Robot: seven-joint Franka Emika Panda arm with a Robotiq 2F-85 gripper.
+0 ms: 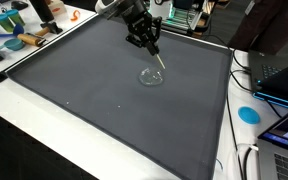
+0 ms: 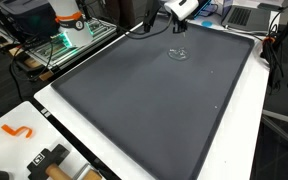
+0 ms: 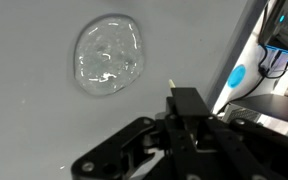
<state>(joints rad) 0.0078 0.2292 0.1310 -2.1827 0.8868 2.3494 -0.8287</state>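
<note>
The pincer hangs over the far part of a dark grey mat that covers most of the white table. Its jaws stand narrow, pinched on a thin pale stick that slants down and to the right from them. Just below the stick's tip lies a clear round gel-like blob, resting flat on the mat. I cannot tell whether the tip touches its edge.

In the wrist view the blob sits at the upper left on the mat. The pincer comes in from the bottom, with only the stick's small tip showing, to the right of the blob and apart from it.

In an exterior view the blob lies near the mat's far edge, directly under the pincer.

A blue disc lies on the table right of the mat. An orange hook-shaped piece lies off the white table, beside it.
</note>
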